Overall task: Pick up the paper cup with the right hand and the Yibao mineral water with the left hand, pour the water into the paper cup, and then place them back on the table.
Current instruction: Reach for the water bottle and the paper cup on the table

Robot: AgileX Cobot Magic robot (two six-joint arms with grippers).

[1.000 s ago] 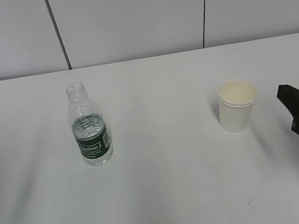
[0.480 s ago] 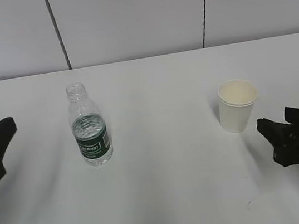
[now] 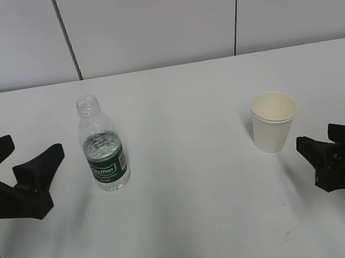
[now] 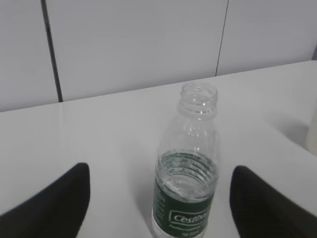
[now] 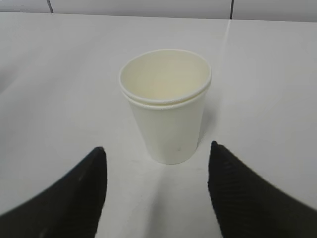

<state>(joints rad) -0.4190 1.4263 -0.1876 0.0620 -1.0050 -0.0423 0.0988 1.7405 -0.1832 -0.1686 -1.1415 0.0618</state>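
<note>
Broadly, the white table (image 3: 192,217) holds everything. Left hand (image 3: 28,160) and right hand (image 3: 324,142), both spread open, grip nothing. Upright between them: the capless bottle (image 3: 103,146) near the left, the cup (image 3: 274,121) near the right.

A large, plain white flat tabletop (image 3: 192,217) carries two things, both standing upright and well apart. On its left stands a small clear ribbed plastic bottle (image 3: 102,144) without a cap, banded with a dark green label; on its right stands a small cream-white tapered paper cup (image 3: 274,121). A small dark scuff mark (image 3: 288,234) shows near the front edge, nearer the cup.
</note>
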